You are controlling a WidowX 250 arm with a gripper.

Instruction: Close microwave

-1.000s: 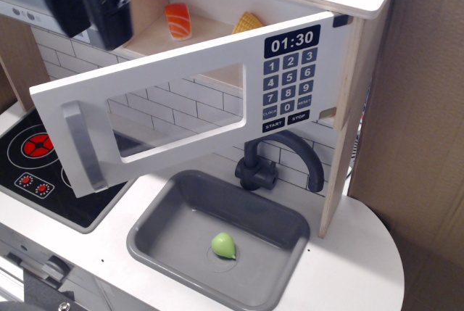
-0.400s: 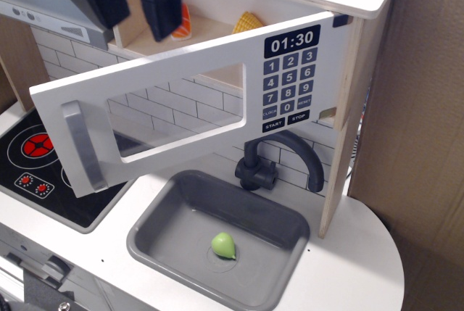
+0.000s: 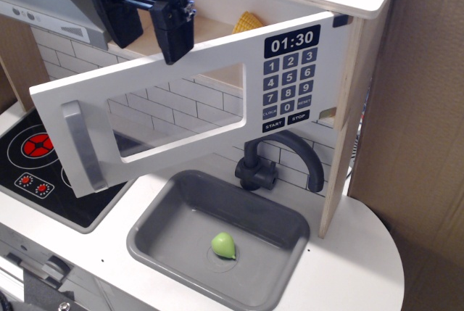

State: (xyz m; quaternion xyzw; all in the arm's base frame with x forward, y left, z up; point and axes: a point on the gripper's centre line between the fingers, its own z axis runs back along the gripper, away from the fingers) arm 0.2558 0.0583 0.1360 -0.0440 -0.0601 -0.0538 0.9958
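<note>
The microwave (image 3: 217,101) door stands swung wide open over the grey sink (image 3: 167,213), hiding most of the cavity. The black gripper (image 3: 148,25) hangs at the door's top edge, fingers (image 3: 174,28) spread wide and empty, covering whatever sits behind them; only a yellow toy (image 3: 249,21) peeks out.

Single view, fixed above and off the counter's (image 3: 348,267) front right corner, angled down and leftward. Close range: microwave (image 3: 181,115) door filled the middle, sink (image 3: 159,235) below, stovetop (image 3: 36,159) cropped at left edge. No second view shared coverage.
</note>
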